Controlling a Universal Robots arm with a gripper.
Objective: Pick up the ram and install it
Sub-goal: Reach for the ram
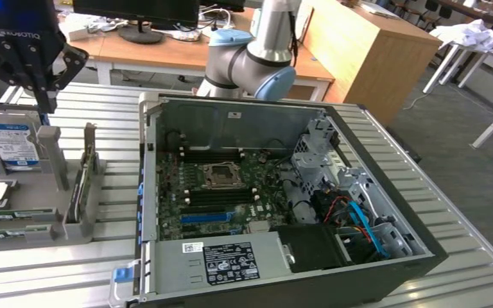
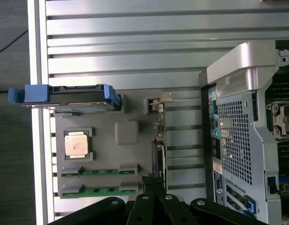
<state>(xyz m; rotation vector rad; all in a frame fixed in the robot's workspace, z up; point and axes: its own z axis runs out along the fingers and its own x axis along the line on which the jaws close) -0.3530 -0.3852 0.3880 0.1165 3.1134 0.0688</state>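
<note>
Only legible text: "ROBOTIQ" in white on the black body of the gripper [image 1: 48,97], exterior view. The hard drive [image 1: 8,144] has a blue-and-white label, print too small to read. The power supply [image 1: 174,273] carries a black label [image 1: 231,263] with white marks and a white sticker [image 1: 192,248] — neither readable. The small tag [image 1: 234,115] on the case's back wall is illegible too.
</note>
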